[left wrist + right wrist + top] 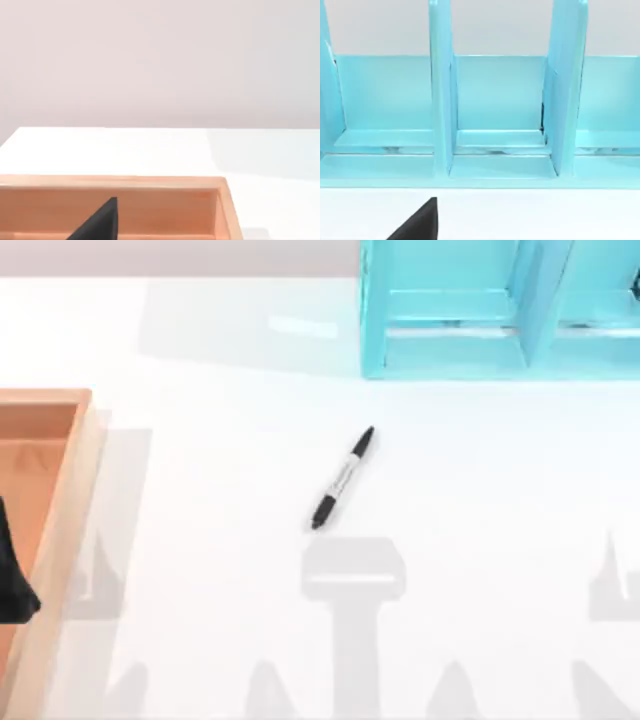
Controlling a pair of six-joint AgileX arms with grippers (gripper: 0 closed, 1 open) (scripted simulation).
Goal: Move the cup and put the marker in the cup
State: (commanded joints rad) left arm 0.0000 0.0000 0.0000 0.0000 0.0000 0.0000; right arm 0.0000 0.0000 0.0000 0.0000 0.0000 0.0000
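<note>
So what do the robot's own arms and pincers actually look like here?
Little of them is visible. The left pincer appears as a plain matte black wedge tapering to a point, seen over the wooden tray. The right pincer shows the same black pointed shape before the turquoise rack. No cables, markings or arm segments are visible.

Rendered simulation scene, not real room. Flat white surface (200,540), plain pale wall behind, no texture or clutter. Office-like props: light blue divided file rack (495,100) ahead of right arm's camera, wooden tray (150,200) below left tool, black marker (342,478) lying on surface between them.
</note>
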